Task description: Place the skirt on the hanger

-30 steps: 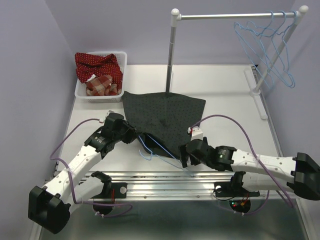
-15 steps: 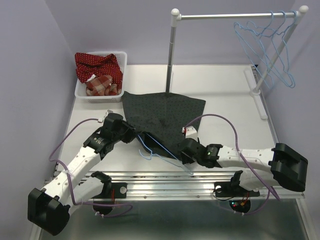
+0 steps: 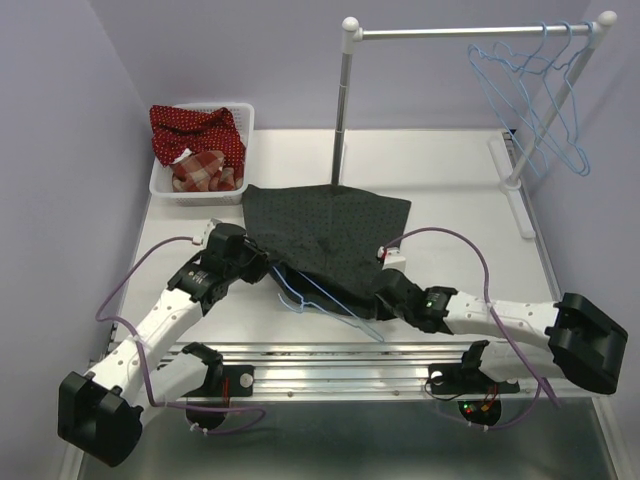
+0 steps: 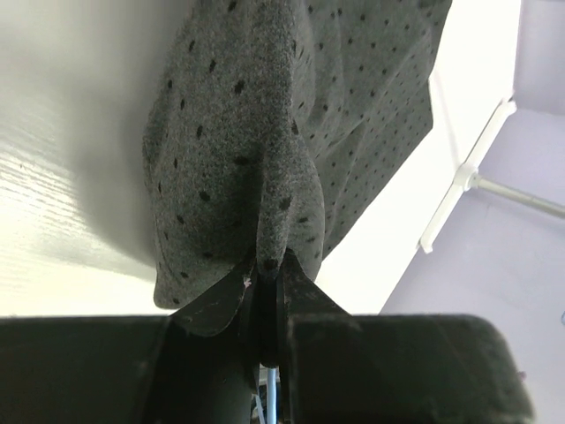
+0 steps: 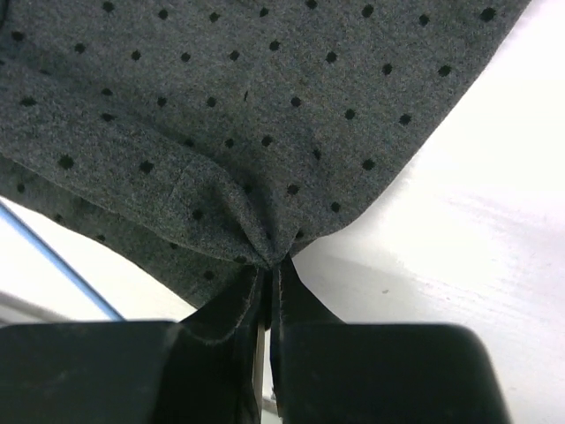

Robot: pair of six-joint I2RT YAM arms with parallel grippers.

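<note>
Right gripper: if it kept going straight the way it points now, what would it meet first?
The skirt. The right gripper is shut on a fold at its edge, and only more dotted fabric lies ahead. The hanger sits off to the side, apparently out of that line.

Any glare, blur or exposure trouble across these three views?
Top external: evenly lit and sharp. Left wrist: the table beyond the skirt is blown out white, and the left pincer is a dark silhouette. Right wrist: the skirt dots are crisp, but the right pincer is underexposed.
</note>
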